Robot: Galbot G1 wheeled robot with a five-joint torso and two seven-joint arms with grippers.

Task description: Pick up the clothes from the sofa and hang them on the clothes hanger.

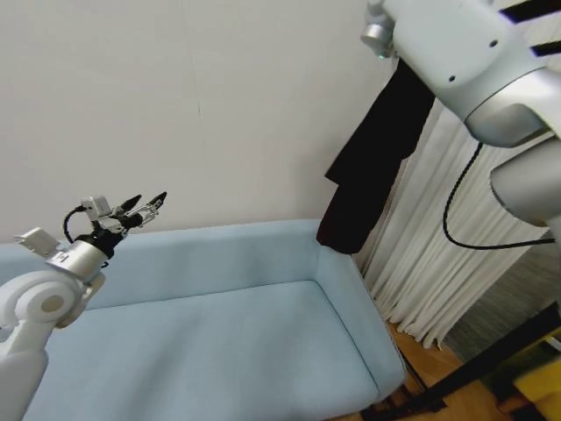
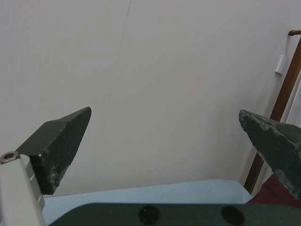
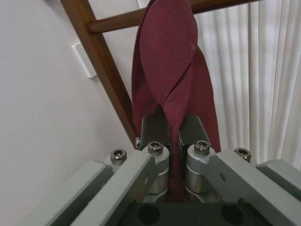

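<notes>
**Right wrist view: garment pinched at the rack, hanging step under way**

Right wrist view puts the right gripper [image 3: 172, 128] at the centre, its two fingers pressed together on a fold of the garment [image 3: 167, 56]. The cloth is dark red, soft and thin. It rises from the pinch in a twisted, rolled band with a stitched hem along one edge. It reaches up to the wooden rail [image 3: 117, 21] of the clothes rack, beside the slanted post [image 3: 101, 70]. It seems to lie over that rail, though its top edge is cut off, so this cannot be confirmed. A pale pleated curtain [image 3: 263, 70] hangs behind.

In the head view the garment [image 1: 377, 158] hangs long and limp below the raised right arm [image 1: 465, 53], beyond the end of the sofa [image 1: 219, 351] and off its seat.

The left gripper [image 1: 145, 206] hovers over the sofa back with its fingers spread wide and nothing between them. It faces the bare wall [image 2: 164, 56].

Judged from this, the pickup is done and the hanging step is in hand. The next move calls for the cloth's weight to rest on the rail before the fingers let go. Being bunched and slippery-looking, it could slide off if released lopsided.
</notes>
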